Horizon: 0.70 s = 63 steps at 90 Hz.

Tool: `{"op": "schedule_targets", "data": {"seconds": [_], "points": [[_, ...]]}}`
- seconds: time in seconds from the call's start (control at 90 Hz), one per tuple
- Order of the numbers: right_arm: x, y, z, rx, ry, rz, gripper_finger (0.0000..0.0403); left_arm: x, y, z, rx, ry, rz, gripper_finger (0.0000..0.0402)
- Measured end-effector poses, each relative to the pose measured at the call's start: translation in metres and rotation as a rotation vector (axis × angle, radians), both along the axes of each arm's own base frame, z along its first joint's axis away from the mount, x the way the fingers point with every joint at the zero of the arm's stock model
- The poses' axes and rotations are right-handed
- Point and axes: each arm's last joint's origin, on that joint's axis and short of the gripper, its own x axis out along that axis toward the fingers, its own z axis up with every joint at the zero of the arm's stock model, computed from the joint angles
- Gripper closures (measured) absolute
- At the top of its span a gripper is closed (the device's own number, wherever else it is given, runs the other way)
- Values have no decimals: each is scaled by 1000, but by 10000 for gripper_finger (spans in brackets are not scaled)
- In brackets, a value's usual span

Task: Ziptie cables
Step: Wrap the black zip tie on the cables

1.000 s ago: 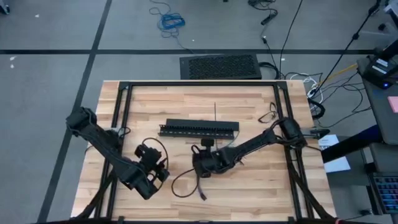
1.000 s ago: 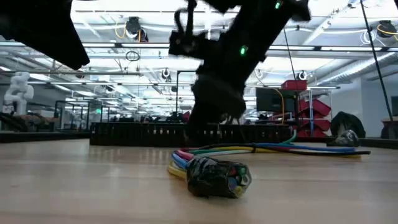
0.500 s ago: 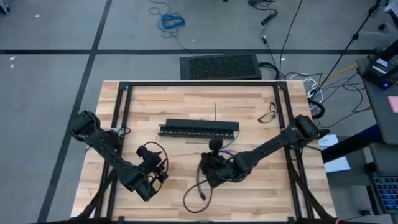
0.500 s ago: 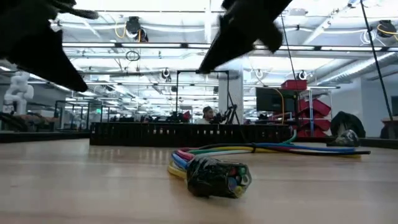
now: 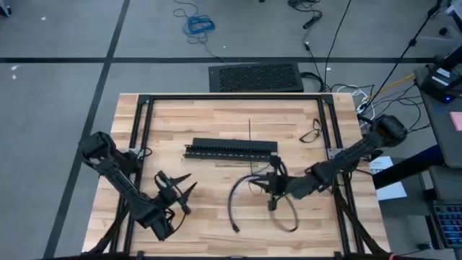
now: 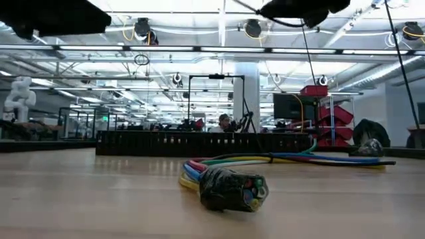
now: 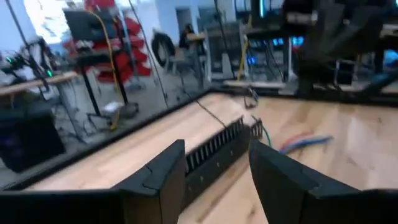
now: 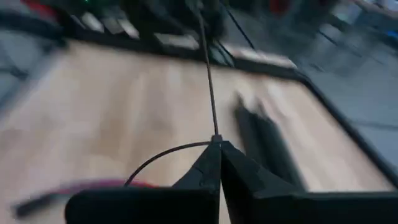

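The cables (image 5: 231, 206) lie in an arc on the wooden table, near the front of its middle. Their end (image 6: 229, 189) is wrapped in black, and the coloured wires run off toward the right. My right gripper (image 5: 268, 182) hovers just right of the arc, shut on a thin dark ziptie (image 8: 208, 81). The ziptie's loop (image 5: 292, 220) curves toward the near edge. Whether it goes around the cables I cannot tell. My left gripper (image 5: 179, 188) stands open at the near left, holding nothing, and it faces the black slotted bar (image 7: 214, 149). My right gripper pinches the ziptie between its two shut fingertips (image 8: 214, 142). From the pinch, one straight stretch (image 8: 205, 62) runs on ahead of the fingers. A curved stretch (image 8: 155, 158) bends off to one side. The gripper is raised above the table.
The black slotted bar (image 5: 231, 149) lies across the table's middle, beyond the cables. A straight thin strip (image 5: 250, 128) lies behind it, and a small dark loop (image 5: 312, 133) is at the far right. Black frame rails (image 5: 231, 99) border the table.
My right gripper has risen and gone toward the table's right edge, still shut, taking the ziptie along. The ziptie's loop has swung from left of the cables' end to right of it. My left gripper has stayed at the near left.
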Motion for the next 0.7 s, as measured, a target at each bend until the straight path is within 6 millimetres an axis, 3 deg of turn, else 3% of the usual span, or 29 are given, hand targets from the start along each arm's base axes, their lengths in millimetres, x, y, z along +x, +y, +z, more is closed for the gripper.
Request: {"op": "schedule_targets", "data": {"seconds": [0.189, 0.4, 0.511, 0.7], "points": [[-6, -12, -31, 81, -45, 17, 403, 12, -4, -15, -16, -31, 26, 227], [9, -13, -51, 99, -68, 33, 403, 17, -14, -16, -45, -54, 16, 227], [13, -15, -53, 95, -96, 33, 403, 27, -26, -2, -24, 31, -2, 227], [15, -16, -51, 101, -117, 73, 403, 74, -39, 31, 11, 371, -211, 227]]}}
